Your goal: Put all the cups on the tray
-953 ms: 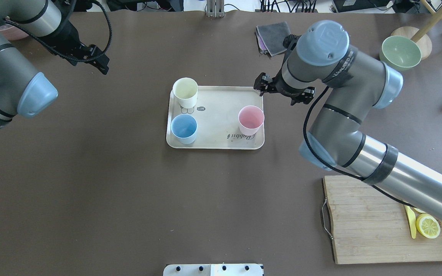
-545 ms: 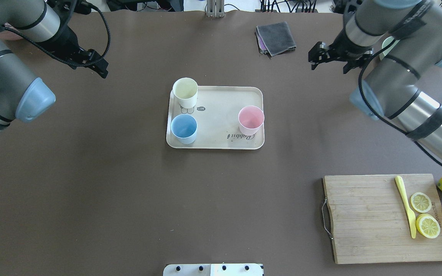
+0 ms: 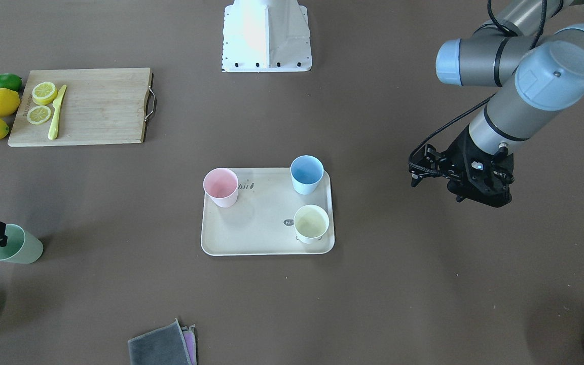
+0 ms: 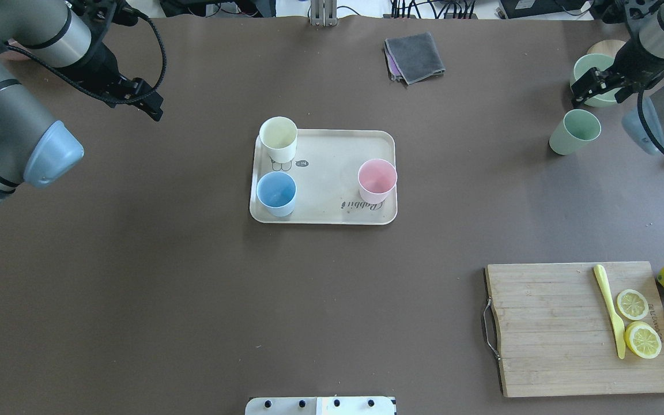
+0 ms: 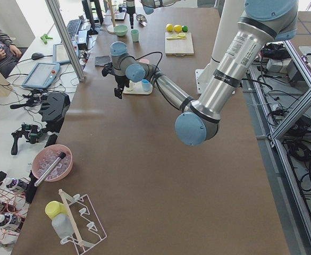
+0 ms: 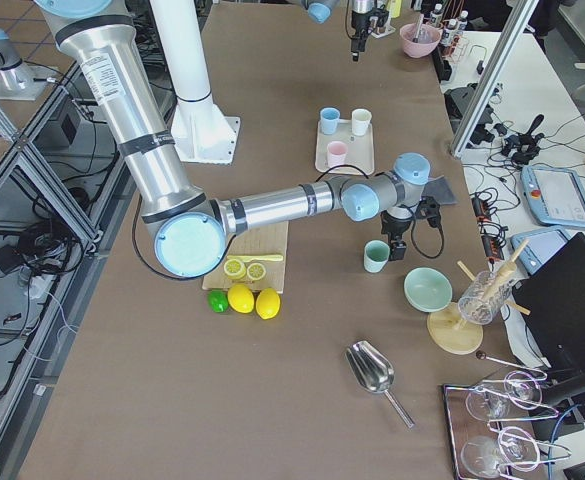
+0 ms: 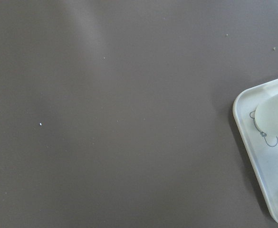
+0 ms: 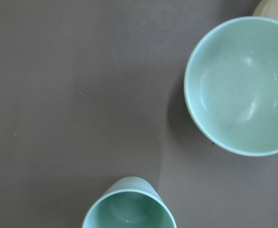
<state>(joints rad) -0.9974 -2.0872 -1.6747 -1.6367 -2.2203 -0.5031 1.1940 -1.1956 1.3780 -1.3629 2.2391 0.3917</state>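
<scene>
The beige tray lies mid-table. On it stand the cream-yellow cup, the blue cup and the pink cup, all upright. A sage green cup stands upright on the bare table far to the right of the tray. My right gripper is moving just beyond this cup, open and holding nothing. The right wrist view has the cup's rim at its bottom edge. My left gripper hangs open and empty over the table to the far left of the tray.
A large green bowl sits just beyond the green cup, next to a round wooden stand. A folded grey cloth lies at the far edge. The cutting board with knife, lemon slices and whole lemons is near right.
My right arm has swung from the tray's far right corner out to the table's far right, uncovering the green cup and is still moving, just beyond it. The left arm has barely moved.
</scene>
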